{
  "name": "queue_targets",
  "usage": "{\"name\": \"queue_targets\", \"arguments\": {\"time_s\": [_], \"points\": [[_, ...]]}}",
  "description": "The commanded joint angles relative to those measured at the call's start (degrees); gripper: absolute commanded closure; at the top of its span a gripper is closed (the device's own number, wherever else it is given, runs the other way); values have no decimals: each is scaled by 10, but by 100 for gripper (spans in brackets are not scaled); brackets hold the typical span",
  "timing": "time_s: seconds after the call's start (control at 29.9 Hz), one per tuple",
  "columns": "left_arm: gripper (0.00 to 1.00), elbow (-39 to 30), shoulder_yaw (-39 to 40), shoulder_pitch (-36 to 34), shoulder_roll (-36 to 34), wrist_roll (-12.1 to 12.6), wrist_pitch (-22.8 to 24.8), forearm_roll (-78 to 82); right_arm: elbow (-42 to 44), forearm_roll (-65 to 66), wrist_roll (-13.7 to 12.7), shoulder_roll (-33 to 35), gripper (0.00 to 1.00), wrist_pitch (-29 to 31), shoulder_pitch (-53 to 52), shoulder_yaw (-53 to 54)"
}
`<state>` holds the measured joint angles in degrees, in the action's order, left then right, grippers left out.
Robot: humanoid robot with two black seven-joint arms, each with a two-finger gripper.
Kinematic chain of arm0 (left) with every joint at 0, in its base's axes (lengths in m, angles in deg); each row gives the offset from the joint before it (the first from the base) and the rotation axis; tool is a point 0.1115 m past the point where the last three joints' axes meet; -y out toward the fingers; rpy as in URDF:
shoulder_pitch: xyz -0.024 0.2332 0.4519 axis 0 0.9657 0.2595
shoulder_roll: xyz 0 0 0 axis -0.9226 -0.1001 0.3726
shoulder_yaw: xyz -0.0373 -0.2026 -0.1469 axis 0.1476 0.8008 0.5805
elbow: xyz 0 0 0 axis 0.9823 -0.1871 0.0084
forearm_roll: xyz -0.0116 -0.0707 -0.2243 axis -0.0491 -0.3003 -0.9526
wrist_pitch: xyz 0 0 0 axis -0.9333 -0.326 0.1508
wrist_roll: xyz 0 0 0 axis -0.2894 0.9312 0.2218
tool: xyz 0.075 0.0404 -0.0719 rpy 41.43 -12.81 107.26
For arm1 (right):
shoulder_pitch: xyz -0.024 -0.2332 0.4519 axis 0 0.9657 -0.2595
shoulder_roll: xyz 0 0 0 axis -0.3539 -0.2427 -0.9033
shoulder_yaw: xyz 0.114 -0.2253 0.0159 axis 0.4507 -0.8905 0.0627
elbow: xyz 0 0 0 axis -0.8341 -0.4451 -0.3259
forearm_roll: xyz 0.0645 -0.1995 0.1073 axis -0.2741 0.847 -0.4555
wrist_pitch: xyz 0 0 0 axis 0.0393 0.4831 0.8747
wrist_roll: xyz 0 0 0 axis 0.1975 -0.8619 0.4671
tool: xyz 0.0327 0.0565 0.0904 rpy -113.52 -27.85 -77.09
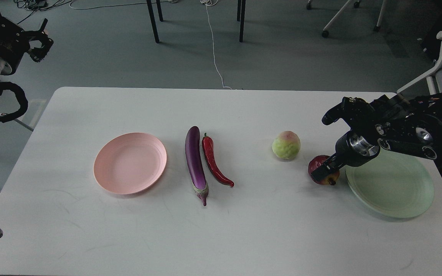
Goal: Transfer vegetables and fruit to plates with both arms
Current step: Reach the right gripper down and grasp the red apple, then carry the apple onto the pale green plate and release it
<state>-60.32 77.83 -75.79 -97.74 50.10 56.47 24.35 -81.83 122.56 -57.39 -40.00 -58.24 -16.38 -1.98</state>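
Note:
A purple eggplant (195,161) and a red chili pepper (212,161) lie side by side mid-table. A pale pink plate (130,163) lies to their left, bare. A pale green fruit with pink blush (286,145) sits right of centre. A dark red fruit (317,161) sits against the left rim of the pale green plate (393,188). My right gripper (322,171) reaches down over the dark red fruit; its fingers are dark and I cannot tell them apart. My left gripper (40,38) is raised beyond the table's far left corner, open and empty.
The white table (244,230) has rounded far corners. Behind it on the grey floor are dark furniture legs (152,21), a white cable (214,50) and a white chair (436,65) at the far right.

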Motion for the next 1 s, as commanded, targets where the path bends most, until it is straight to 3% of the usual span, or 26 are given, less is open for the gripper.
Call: {"name": "queue_targets", "arguments": {"time_s": [0.0, 0.17, 0.3, 0.4, 0.7, 0.97], "points": [[1, 2, 0, 1, 0, -1, 0, 0, 4, -1, 0, -5, 4, -30, 9, 2], [1, 3, 0, 1, 0, 0, 0, 0, 3, -1, 2, -5, 9, -35, 10, 1], [1, 3, 0, 1, 0, 0, 0, -1, 1, 0, 1, -6, 35, -35, 8, 2], [1, 3, 0, 1, -1, 0, 0, 0, -7, 0, 1, -2, 45, -35, -1, 1], [1, 2, 0, -1, 0, 0, 0, 0, -96, 5, -3, 89, 45, -35, -101, 1], [1, 1, 0, -2, 0, 0, 0, 0, -100, 85, -2, 222, 45, -36, -85, 4]]}}
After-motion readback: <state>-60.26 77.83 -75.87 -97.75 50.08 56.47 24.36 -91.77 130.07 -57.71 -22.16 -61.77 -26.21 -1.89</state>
